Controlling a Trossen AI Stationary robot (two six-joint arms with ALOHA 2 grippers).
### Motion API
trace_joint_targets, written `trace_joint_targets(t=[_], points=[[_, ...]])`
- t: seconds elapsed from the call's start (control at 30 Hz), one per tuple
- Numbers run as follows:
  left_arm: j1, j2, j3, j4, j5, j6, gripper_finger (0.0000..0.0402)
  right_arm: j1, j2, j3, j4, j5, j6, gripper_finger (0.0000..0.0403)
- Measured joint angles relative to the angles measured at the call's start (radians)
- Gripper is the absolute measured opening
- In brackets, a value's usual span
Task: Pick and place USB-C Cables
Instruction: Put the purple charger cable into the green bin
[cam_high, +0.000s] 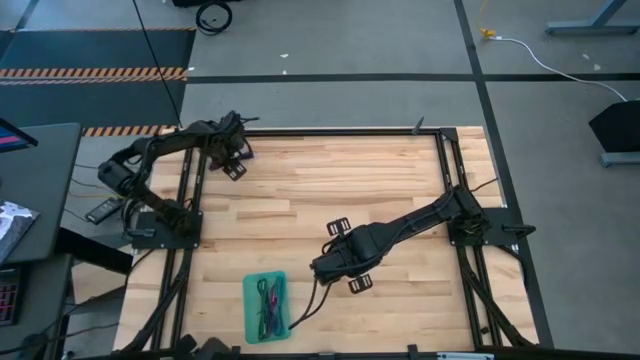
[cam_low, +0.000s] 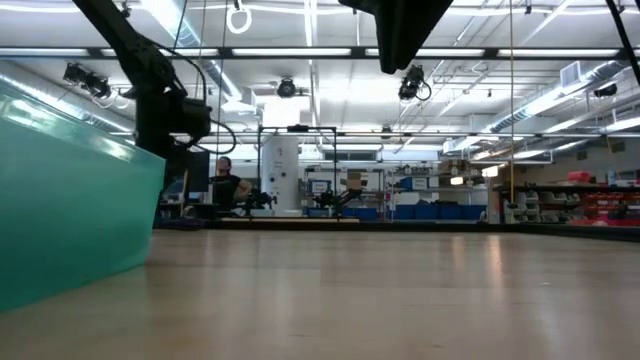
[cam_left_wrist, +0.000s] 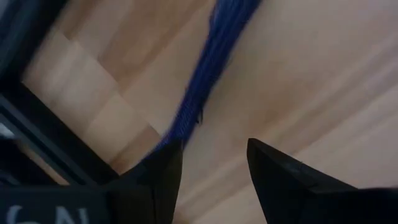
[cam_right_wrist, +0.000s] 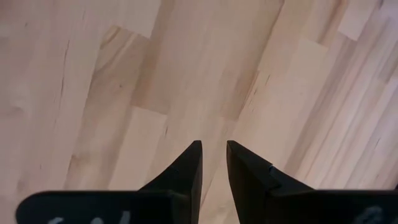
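My left gripper (cam_high: 238, 152) (cam_left_wrist: 212, 146) is open at the table's far left corner. A blue-purple USB-C cable (cam_left_wrist: 208, 81) runs over the wood there and ends beside one finger (cam_left_wrist: 165, 165). I cannot tell whether it touches that finger. The other cables (cam_high: 268, 303) lie bundled in the teal tray (cam_high: 250, 318) near the table's near edge. My right gripper (cam_high: 322, 270) (cam_right_wrist: 214, 144) hangs over bare wood at mid-table, right of the tray. Its fingers stand almost together and hold nothing.
The tray's teal wall (cam_low: 70, 190) fills the low view's left side. Black frame rails (cam_left_wrist: 37, 118) border the table by my left gripper. Bare wood (cam_high: 400, 170) stretches between the arms. A white cable with a yellow end (cam_high: 520, 45) lies on the floor beyond the table.
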Motion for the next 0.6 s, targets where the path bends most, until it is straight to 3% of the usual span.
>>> trace_joint_targets(t=[0.37, 0.6], points=[[0.003, 0.113, 0.203, -0.138, 0.057, 0.165, 0.0179, 0.004, 0.000, 0.000, -0.006, -0.020, -0.005, 0.0079], [0.027, 0.219, 0.227, -0.145, 0.084, 0.238, 0.0179, 0.019, 0.000, 0.000, -0.023, -0.026, -0.005, 0.0079]])
